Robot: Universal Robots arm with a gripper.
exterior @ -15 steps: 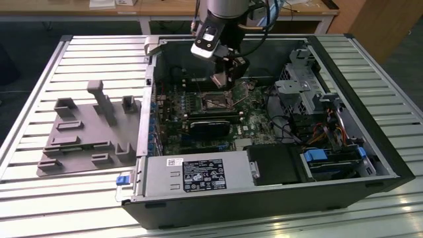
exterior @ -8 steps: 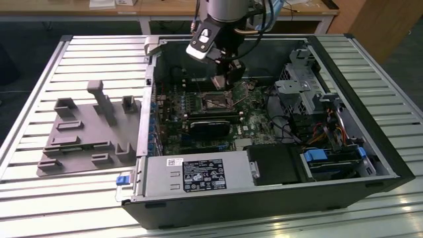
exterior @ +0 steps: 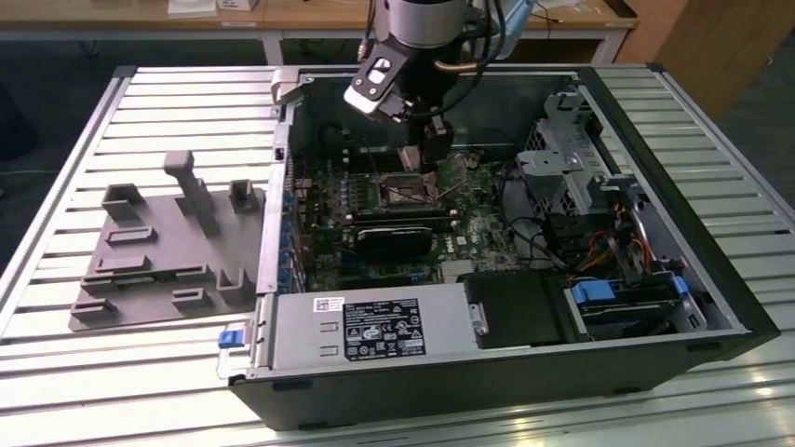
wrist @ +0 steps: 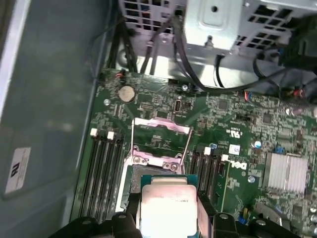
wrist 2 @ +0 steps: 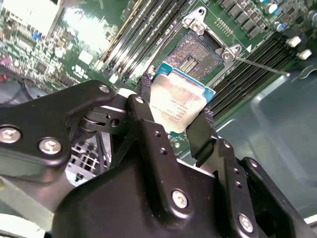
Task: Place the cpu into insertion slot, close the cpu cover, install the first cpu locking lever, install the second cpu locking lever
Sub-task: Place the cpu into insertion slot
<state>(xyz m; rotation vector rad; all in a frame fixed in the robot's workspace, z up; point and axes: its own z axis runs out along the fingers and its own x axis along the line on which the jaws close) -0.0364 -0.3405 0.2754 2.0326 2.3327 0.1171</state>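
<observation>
The black two-fingered gripper is reaching down into the open black computer case, which is lying flat on the slatted silver metal table. It is hanging right over the middle of the green motherboard.

In the second wrist view the fingers are closed in on the cpu, the small flat square chip with the dull silver-grey metal top. They are pinching it by two opposite edges, one finger on each side, and the metal face is showing between them.

The chip is sitting in the grip close above the insertion slot, the small square socket with a dark centre and thin silver rim. It is not seated: the socket's contact field is showing bare beyond the chip's far edge. A thin silver wire lever is sticking out from one corner of the socket.

In the first wrist view the cpu cover, a thin square silver metal frame with a large window, is standing swung open at the far side of the socket. Long black memory slots are running along both sides.

In the exterior view a grey moulded fixture plate is lying on the table, beside the case on the exterior view's left. A silver power supply box is filling the case's near corner.
</observation>
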